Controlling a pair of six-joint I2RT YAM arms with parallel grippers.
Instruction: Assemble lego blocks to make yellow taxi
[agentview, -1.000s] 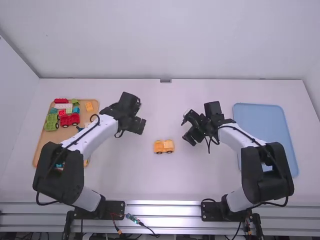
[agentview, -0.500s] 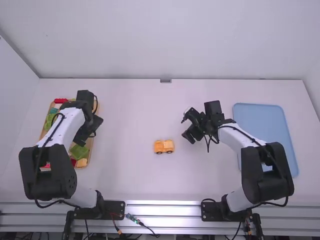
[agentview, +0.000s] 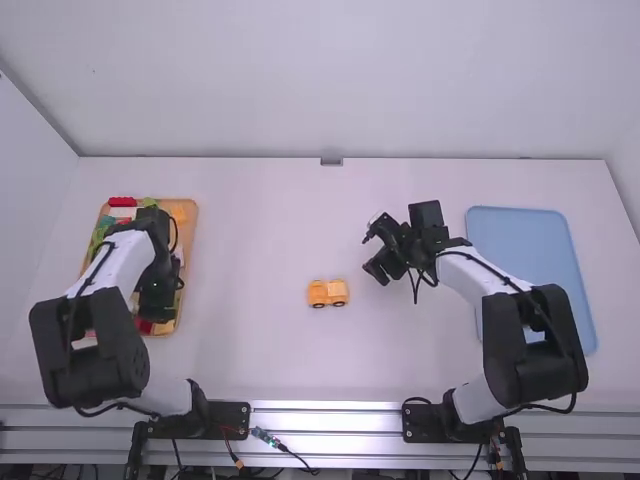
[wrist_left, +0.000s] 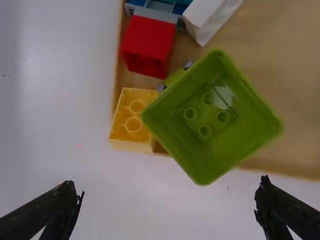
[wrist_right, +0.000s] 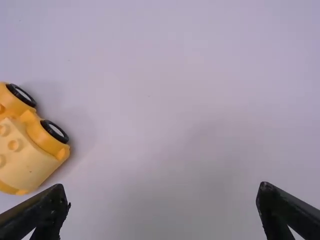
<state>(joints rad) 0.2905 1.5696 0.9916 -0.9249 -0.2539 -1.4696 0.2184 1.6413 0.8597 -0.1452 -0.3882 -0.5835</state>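
Well, the left gripper (agentview: 166, 292) gapes wide, with the yellow block (wrist_left: 132, 120) near, roughly toward the high view's six o'clock

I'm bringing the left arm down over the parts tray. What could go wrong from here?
The left gripper is open, and the green block crowds the yellow block; a finger going for the yellow one might catch the green. The red block, close by too, could get nudged. The wheeled yellow base sits ungripped on the table, so pressing a part on may make it roll.
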